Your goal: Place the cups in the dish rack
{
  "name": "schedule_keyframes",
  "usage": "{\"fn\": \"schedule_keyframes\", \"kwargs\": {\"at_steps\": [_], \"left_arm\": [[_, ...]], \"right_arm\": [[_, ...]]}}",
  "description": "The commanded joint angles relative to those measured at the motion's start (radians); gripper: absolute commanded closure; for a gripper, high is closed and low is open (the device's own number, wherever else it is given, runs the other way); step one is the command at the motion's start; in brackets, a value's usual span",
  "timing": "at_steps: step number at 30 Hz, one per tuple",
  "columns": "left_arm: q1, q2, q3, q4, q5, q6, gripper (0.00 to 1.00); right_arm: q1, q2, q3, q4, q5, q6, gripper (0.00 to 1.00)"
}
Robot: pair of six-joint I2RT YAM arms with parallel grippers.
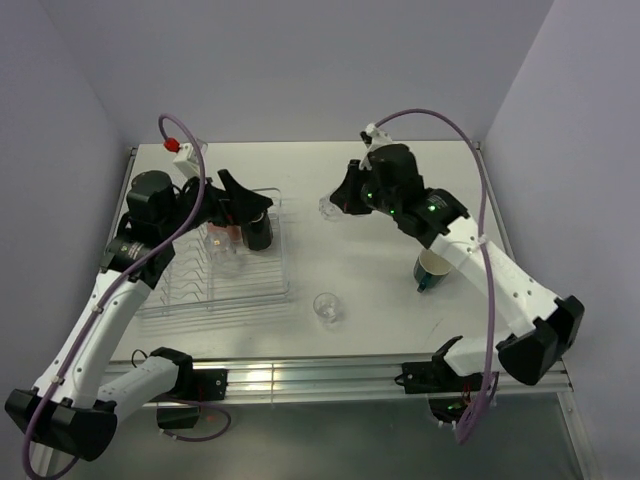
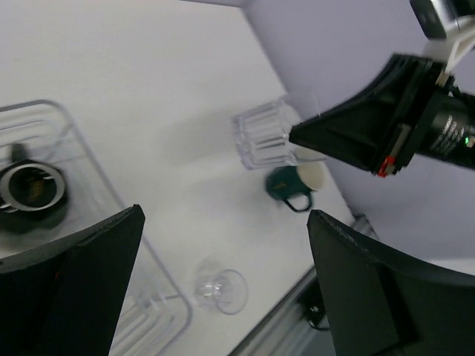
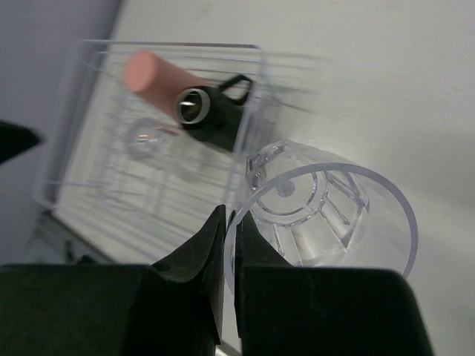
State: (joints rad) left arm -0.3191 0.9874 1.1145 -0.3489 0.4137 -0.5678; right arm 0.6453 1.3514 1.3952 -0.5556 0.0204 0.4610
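So in the top view the right claw (image 1: 338,203) is sitting just off the far right corner of the dish rack (image 1: 200,295) with something glassy at its tip, but you honestly can't read the grip from up there. The right wrist cam is clearing that up: the fingers are clenched on the rim of a clear tumbler (image 3: 326,215), one inside the wall and one outside, mouth facing the lens. It's hanging above the surface. That cam is also showing the rack contents way better: a salmon cup (image 3: 156,74) with a black mug (image 3: 211,119) right against it, plus a second tumbler (image 3: 145,137) that's blurry through the plastic. The left claw (image 1: 245,195) is hovering over the rack's far end, released, jaws spread wide around nothing. Its wrist cam is catching the black mug, at the frame edge. A green mug (image 1: 432,268) and a third tumbler (image 1: 327,307) are standing on the surface outside the rack, the mug tucked beside the right arm.
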Motion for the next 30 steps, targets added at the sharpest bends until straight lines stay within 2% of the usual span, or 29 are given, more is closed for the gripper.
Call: {"fn": "schedule_keyframes", "kwargs": {"at_steps": [1,6,8,13,21,30], "left_arm": [[0.005,0.011,-0.053,0.337,0.313,-0.092,0.01],[0.005,0.030,-0.110,0.517,0.395,-0.158,0.01],[0.003,0.040,-0.127,0.571,0.430,-0.176,0.01],[-0.006,0.059,-0.137,0.580,0.427,-0.175,0.01],[-0.034,0.079,-0.151,0.604,0.432,-0.176,0.01],[-0.047,0.079,-0.185,0.646,0.436,-0.208,0.01]], "right_arm": [[-0.030,-0.079,0.030,0.144,-0.298,0.062,1.00],[-0.065,-0.132,-0.007,0.307,-0.561,0.171,1.00],[-0.076,-0.133,-0.019,0.348,-0.618,0.223,1.00],[-0.091,-0.126,-0.077,0.548,-0.775,0.376,1.00],[-0.105,-0.104,-0.153,0.790,-0.863,0.531,1.00],[-0.119,-0.081,-0.189,0.890,-0.876,0.610,1.00]]}}
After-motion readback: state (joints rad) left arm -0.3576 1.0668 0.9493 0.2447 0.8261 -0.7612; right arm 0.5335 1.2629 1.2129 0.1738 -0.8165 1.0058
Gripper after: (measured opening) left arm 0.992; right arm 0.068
